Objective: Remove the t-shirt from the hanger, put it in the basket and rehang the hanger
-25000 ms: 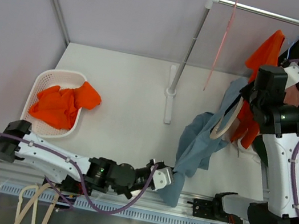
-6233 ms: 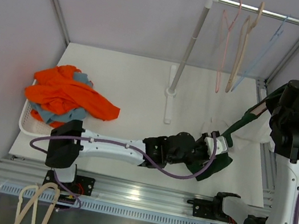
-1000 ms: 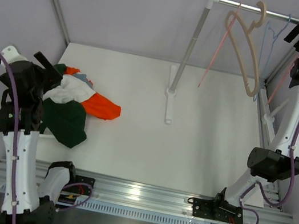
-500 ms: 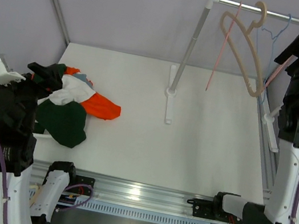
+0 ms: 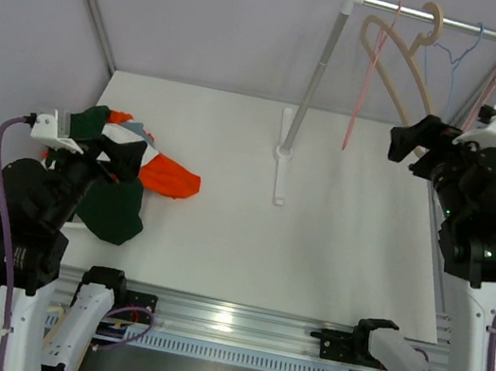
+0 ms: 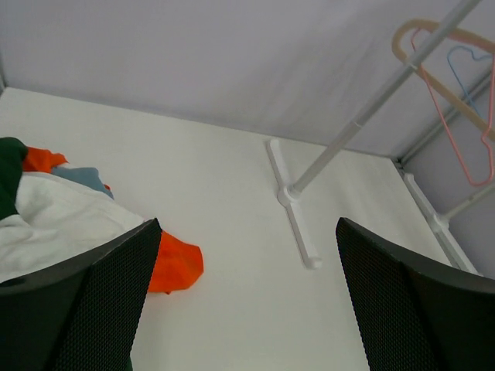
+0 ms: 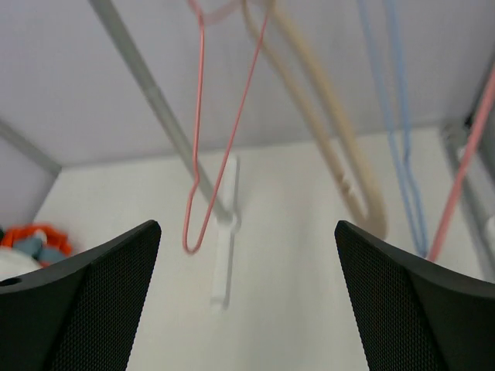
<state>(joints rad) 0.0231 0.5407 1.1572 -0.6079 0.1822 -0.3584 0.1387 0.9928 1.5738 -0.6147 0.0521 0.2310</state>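
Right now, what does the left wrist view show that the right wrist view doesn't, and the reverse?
Only the left wrist view: the open left gripper, plus the white garment and dark green garment heaped at the left of the table, off any hanger. Only the right wrist view: the open right gripper; otherwise only a second pink hanger at the right edge, though the bare pink hanger and tan hanger fill it close up. Both: the rack pole, its base, those two hangers with nothing on them, and a bit of the orange garment.
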